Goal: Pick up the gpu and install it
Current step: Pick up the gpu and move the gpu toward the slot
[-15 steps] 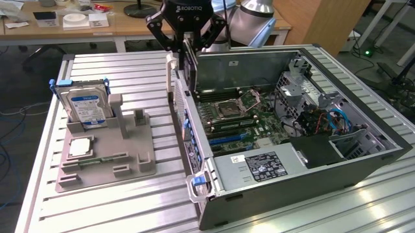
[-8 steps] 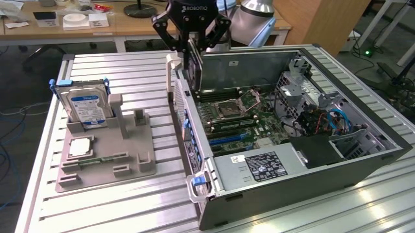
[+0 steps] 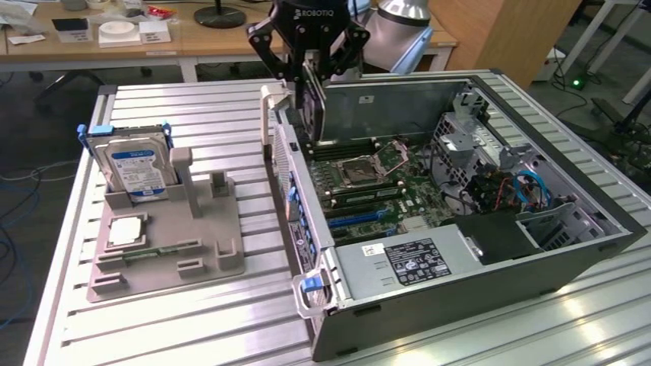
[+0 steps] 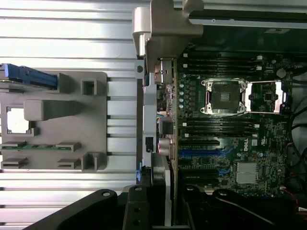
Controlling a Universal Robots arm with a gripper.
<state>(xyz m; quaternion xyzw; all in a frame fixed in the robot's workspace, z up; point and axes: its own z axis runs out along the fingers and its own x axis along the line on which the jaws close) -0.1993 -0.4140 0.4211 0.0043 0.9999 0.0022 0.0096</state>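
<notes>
One end effector (image 3: pixel 310 75) clamped on gpu (image 3: pixel 314 110), upright above motherboard (image 3: pixel 371 187), case wall (image 3: pixel 289 164) just beside

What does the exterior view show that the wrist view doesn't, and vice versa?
Exterior: the tool shut on the gpu over the open case, plus the power supply and drive-bay cables. Wrist: the motherboard's rear ports, edge-on, along the motherboard edge. Both: CPU socket, blue slots, grey fixture.
</notes>
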